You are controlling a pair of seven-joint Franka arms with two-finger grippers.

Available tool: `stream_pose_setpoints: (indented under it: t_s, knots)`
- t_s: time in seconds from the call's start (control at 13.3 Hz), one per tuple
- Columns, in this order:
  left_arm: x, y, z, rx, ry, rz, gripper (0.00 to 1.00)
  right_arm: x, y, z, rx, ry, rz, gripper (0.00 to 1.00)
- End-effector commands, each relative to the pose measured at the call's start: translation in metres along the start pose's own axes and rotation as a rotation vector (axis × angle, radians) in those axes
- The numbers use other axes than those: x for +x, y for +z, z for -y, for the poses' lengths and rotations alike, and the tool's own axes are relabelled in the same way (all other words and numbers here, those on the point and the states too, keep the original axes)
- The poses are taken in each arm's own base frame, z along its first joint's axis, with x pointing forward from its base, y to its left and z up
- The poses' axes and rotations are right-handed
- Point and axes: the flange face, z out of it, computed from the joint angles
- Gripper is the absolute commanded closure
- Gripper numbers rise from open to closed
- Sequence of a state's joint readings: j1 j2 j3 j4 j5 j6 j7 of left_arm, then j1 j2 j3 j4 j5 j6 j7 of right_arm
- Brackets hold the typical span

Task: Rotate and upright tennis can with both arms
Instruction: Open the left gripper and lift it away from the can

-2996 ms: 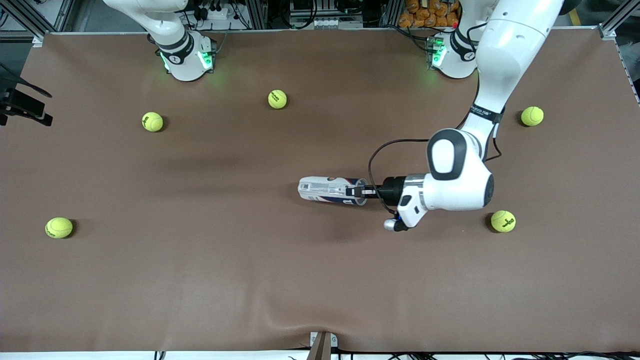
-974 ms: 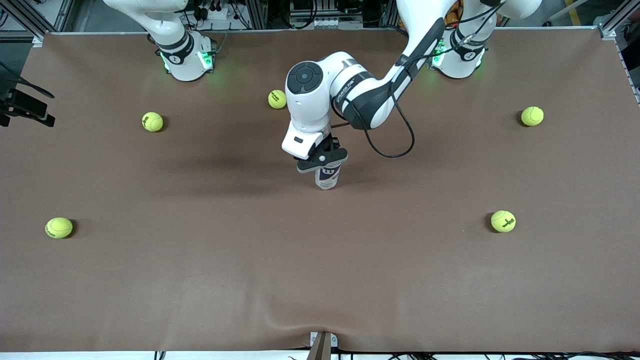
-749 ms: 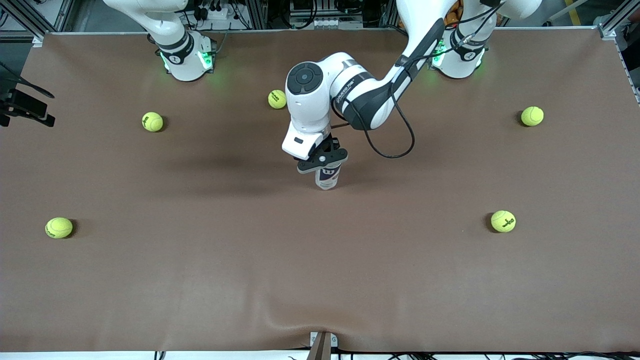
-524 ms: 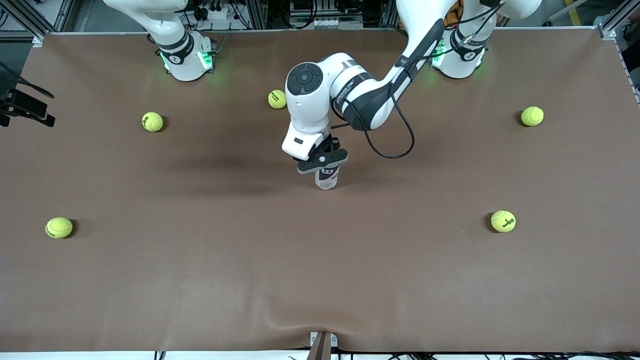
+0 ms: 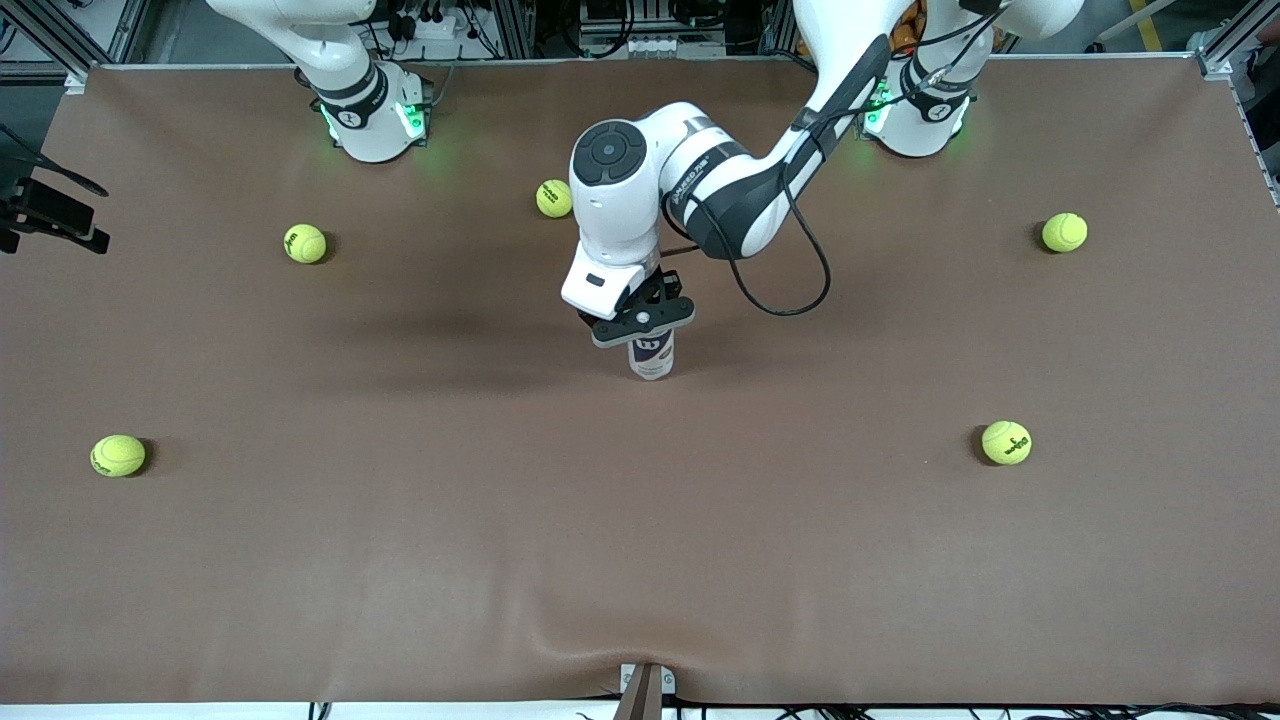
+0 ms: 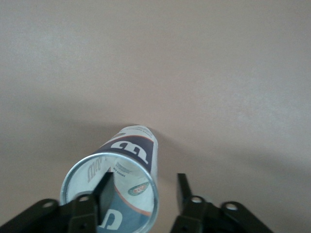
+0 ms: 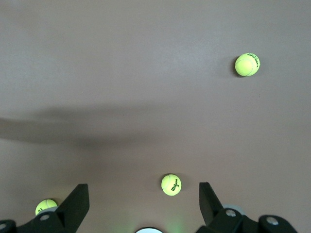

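We see the slim clear plastic tennis can [image 5: 652, 356] with its navy-and-white label upright mid-surface, our left gripper [image 5: 641, 318] straddling its thin silver rim with jaws apart, the right gripper [image 7: 141, 204] waiting open; it looks light, slippery, tippy.

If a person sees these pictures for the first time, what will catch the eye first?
First, the left arm reaching to mid-table, its left gripper open over the tennis can, which stands upright; one finger is inside its open mouth. Next, five yellow-green tennis balls scattered on the brown table. The right gripper waits open, high over the table.
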State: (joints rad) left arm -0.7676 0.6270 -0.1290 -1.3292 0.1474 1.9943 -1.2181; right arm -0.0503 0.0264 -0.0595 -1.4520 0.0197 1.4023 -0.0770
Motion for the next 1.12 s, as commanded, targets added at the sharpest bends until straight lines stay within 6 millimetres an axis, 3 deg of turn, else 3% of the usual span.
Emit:
stream_pose_setpoints:
  t_s: [0.0, 0.45, 0.75, 1.05]
  knots:
    - [0.001, -0.031, 0.003, -0.013, -0.015, -0.035, 0.0, 0.0, -0.003, -0.003, 0.006, 0.018, -0.005, 0.0]
    - [0.062, -0.091, 0.043, -0.077, -0.091, -0.045, 0.0, -0.001, -0.003, -0.003, 0.008, 0.018, -0.002, 0.0]
    - [0.126, -0.124, 0.103, -0.058, -0.034, -0.039, 0.0, 0.0, -0.003, 0.003, 0.009, 0.007, -0.002, 0.0]
    - [0.175, -0.127, 0.15, -0.04, -0.035, -0.03, 0.0, 0.001, -0.002, 0.004, 0.018, 0.007, -0.001, 0.0]
